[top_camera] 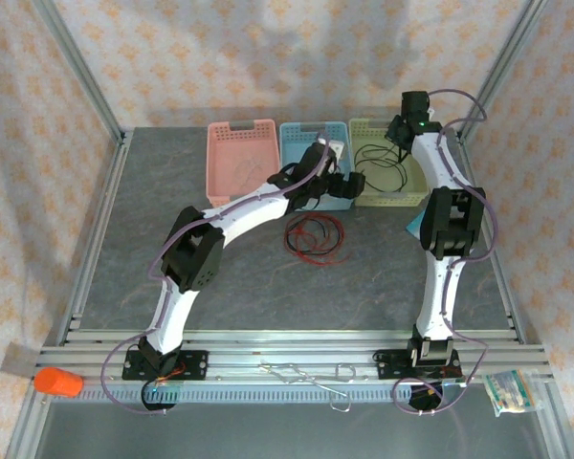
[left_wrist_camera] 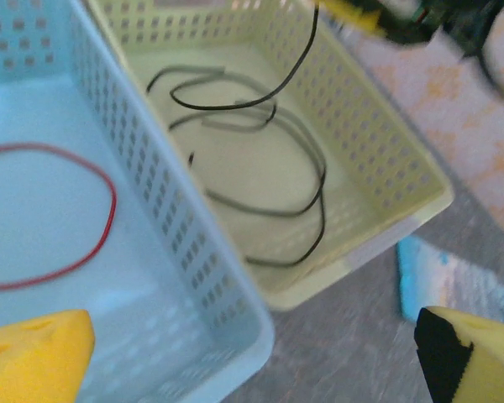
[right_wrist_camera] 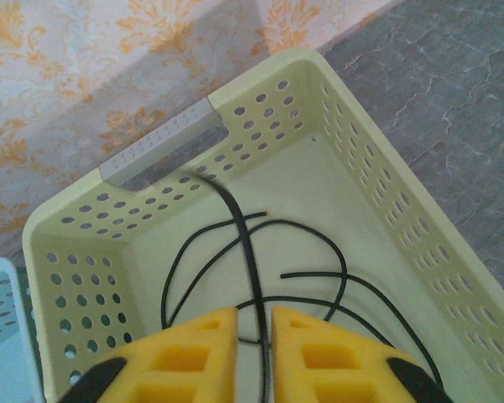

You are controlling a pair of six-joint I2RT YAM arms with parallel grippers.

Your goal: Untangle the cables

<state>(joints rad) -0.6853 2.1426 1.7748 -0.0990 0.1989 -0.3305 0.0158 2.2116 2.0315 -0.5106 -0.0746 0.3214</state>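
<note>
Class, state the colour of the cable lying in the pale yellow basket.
The cable is black; right wrist view shows it best.

Near half of table (top_camera: 268,287) bare; cable pile (top_camera: 314,236) at ctr, three bins (top_camera: 241,125) block far edge

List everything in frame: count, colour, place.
table: 1, grey, under everything
pink basket: 1, pink, left in the far row; contents unclear
blue basket: 1, light blue, middle of the row
yellow basket: 1, pale yellow, right of the row
black cable: at least 1, black, looped in the yellow basket
red cable: 1, red, in the blue basket
cable tangle: count unclear, red and black, on the table in front of the blue basket
orange object: 1, orange, near-left frame corner
packet: 1, clear, near-right corner
flat piece: 1, teal, on the table beside the yellow basket
left gripper: open, at the baskets' near edge
right gripper: over the yellow basket, black cable between its fingers
</note>
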